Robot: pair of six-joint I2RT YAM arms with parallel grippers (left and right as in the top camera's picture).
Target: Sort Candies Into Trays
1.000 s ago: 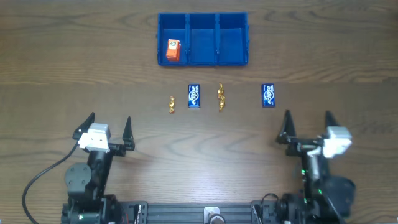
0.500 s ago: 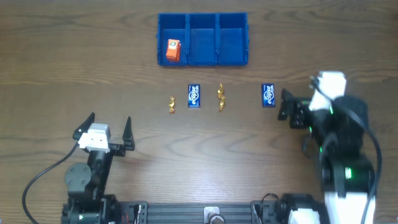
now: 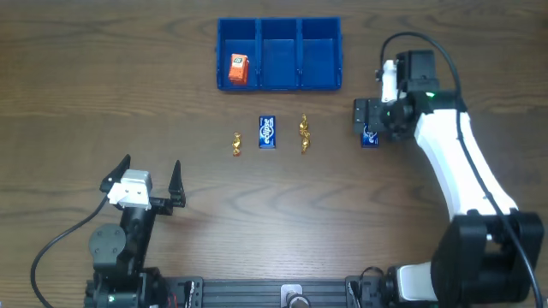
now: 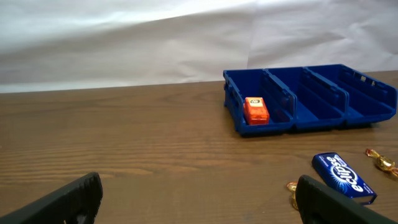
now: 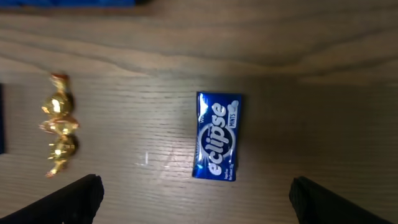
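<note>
One sweet is clearly next in line. The right arm has swung out from its parked spot at the near right, so the right gripper point(image 5: 196, 194) now hangs over the right-hand mint pack point(image 5: 217, 135). Its jaws are spread wide with the pack lying flat on the table point(image 3: 86, 85) between them (not touching it yet, as far as I can tell).

So I'd say the approach is basically done. What's left is a drop and a squeeze across the pack's narrow sides.

Nothing else has budged. The left gripper point(image 3: 151, 162) sits at the near left, jaws open and empty. The tray point(image 3: 279, 20) at the far middle holds just the orange candy point(image 3: 238, 69), in its left compartment. The second mint pack point(image 3: 267, 132), the single gold candy point(image 3: 237, 144) and the gold pair point(image 3: 304, 134) wait in a row nearer than the tray.
</note>
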